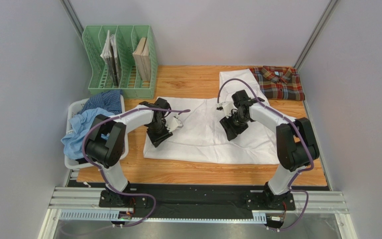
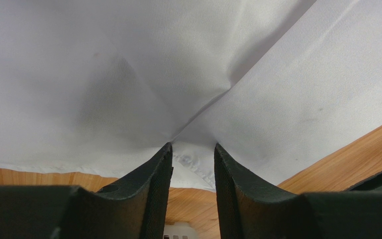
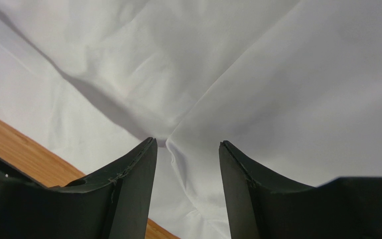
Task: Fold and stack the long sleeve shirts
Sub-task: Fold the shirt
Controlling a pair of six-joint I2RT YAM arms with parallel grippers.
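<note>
As left fingers (image 2: 150, 186) bracket the white shirt (image 1: 205, 137), right fingers (image 3: 133, 184) straddle it.

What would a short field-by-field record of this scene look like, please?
workpiece: white shirt, spread on the wooden table
left gripper: fingers either side of a gathered fold at the shirt's edge; grip unclear
right gripper: fingers either side of another fold; grip unclear
folded: plaid shirt, far right corner
waiting: blue shirts heaped in the white basket, left side
other: green file rack, far left corner
</note>
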